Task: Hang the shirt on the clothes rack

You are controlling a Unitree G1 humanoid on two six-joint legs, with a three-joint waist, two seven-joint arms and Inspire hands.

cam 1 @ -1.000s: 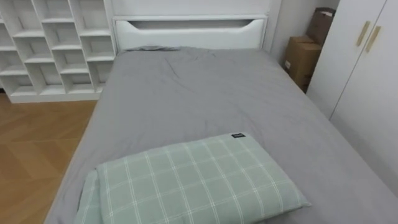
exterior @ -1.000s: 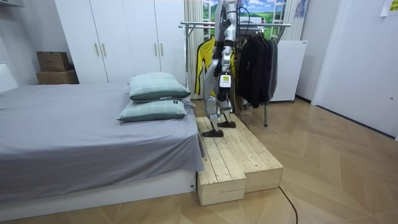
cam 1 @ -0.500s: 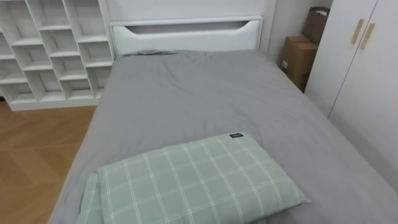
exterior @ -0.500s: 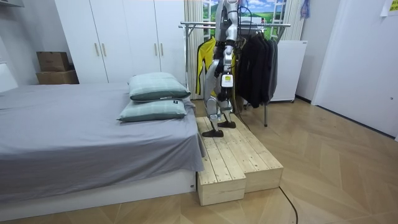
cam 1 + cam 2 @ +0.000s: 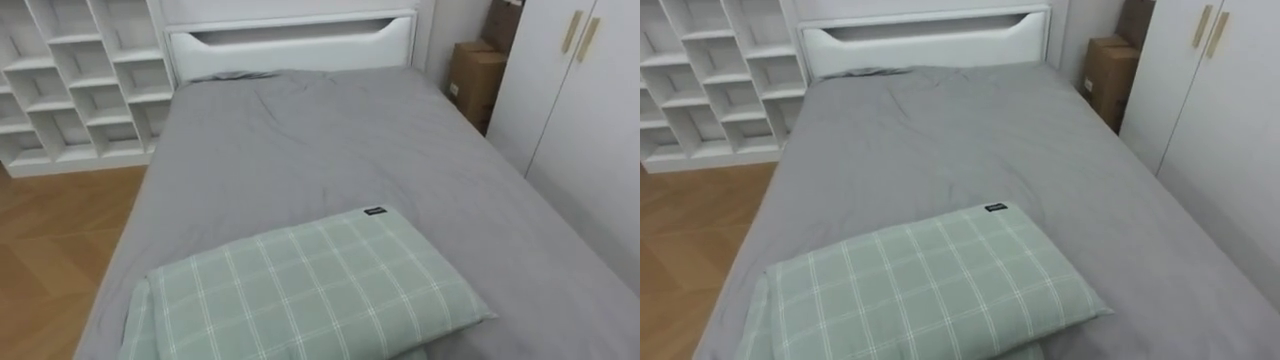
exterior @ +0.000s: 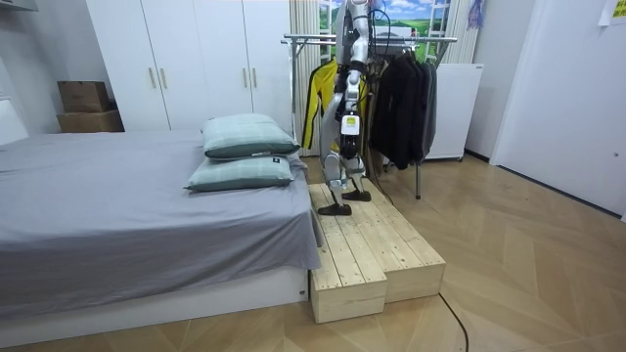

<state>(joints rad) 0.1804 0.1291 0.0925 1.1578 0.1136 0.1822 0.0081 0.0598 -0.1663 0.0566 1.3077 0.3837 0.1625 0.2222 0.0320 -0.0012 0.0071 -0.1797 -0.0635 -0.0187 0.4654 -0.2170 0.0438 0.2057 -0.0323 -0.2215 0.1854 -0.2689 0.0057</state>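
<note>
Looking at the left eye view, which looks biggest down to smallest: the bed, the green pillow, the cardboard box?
1. Bed, largest.
2. Green pillow, made bigger by lying nearest the camera.
3. Cardboard box, smallest, but far off beside the bed.

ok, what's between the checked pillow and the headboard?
Bare grey sheet, lightly creased, nothing on it, from the checked pillow up to the white headboard; seen in the left eye view.

You have one bed point(image 5: 320, 150) with two pillows point(image 6: 245, 134), one lying upon the other. You see two cardboard boxes point(image 6: 83, 96), stacked, one white shelf unit point(image 5: 70, 80), one clothes rack point(image 6: 313, 40) and one yellow jacket point(image 6: 318, 103). The dark clothes point(image 6: 401, 108) beside it cannot be counted.
</note>
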